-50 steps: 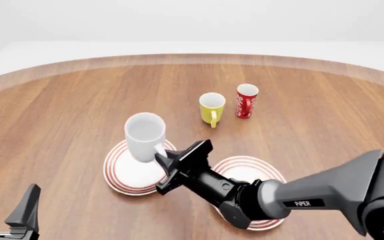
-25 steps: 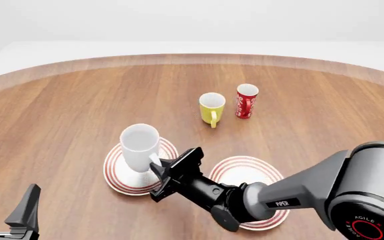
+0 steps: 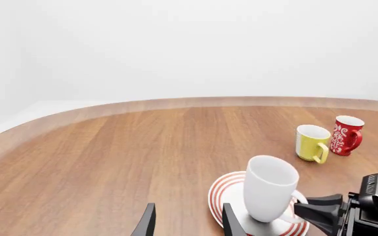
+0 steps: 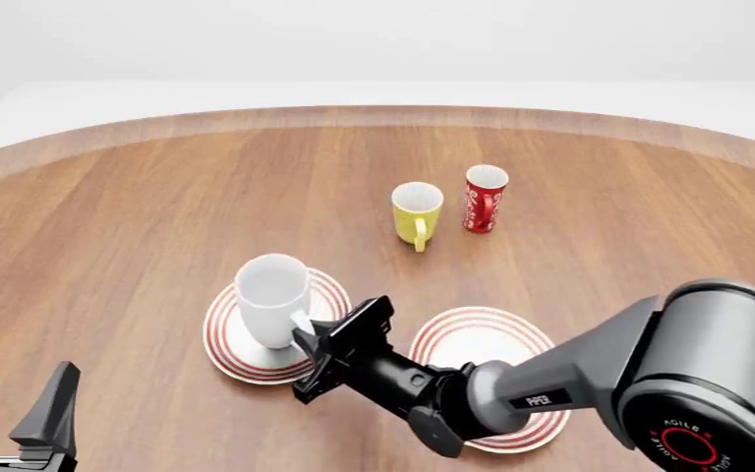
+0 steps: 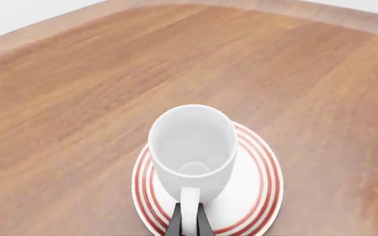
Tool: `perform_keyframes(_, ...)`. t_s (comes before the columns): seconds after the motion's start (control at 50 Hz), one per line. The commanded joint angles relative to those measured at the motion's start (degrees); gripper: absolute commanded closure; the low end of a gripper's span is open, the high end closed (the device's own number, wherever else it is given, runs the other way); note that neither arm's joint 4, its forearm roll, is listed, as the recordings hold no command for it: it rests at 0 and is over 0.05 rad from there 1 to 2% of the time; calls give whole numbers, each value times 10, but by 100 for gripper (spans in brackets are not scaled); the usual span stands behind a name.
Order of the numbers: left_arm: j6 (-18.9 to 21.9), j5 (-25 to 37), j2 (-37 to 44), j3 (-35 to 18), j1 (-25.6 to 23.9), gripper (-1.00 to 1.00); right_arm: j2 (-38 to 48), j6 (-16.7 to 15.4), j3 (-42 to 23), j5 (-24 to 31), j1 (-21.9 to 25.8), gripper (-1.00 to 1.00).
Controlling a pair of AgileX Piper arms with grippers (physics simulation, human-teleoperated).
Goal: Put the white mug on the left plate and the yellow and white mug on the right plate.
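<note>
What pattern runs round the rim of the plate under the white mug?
Red concentric rings on white; the right wrist view shows the plate best.

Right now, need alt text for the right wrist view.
A plain white mug stands upright on a round white plate with red rim rings, seen from above, its loop handle pinched between the closed fingers of the right gripper. Around the plate lies bare brown wooden table.

Plain white all over: the white mug point(image 4: 272, 298). White with red concentric rings at the rim: the left plate point(image 4: 229, 344) and the right plate point(image 4: 483, 332). Yellow outside, white inside: the yellow and white mug point(image 4: 416, 213). Red with a white pattern: a slim mug point(image 4: 486, 198). Brown wood grain: the table point(image 4: 142, 226). Black fingers, grey arm: the right gripper point(image 4: 315, 344).
</note>
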Motion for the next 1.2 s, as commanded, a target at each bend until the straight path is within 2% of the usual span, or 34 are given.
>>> perform_keyframes(0.02, 0, 0, 0, 0, 0, -100, 7, 4, -10, 6, 0, 100)
perform_keyframes(0.12, 0, 0, 0, 0, 0, -100, 13, 4, -17, 14, -2, 100)
perform_keyframes(0.14, 0, 0, 0, 0, 0, -100, 16, 5, -21, 17, -3, -100)
perform_keyframes(0.4, 0, 0, 0, 0, 0, -100, 18, 10, -23, 21, -3, -100)
perform_keyframes(0.66, 0, 0, 0, 0, 0, -100, -10, 14, 4, 11, 1, -100)
perform_keyframes(1.14, 0, 0, 0, 0, 0, -100, -69, -1, 49, 2, -12, -100)
perform_keyframes(1.2, 0, 0, 0, 0, 0, -100, -76, -12, 53, 3, -18, -100)
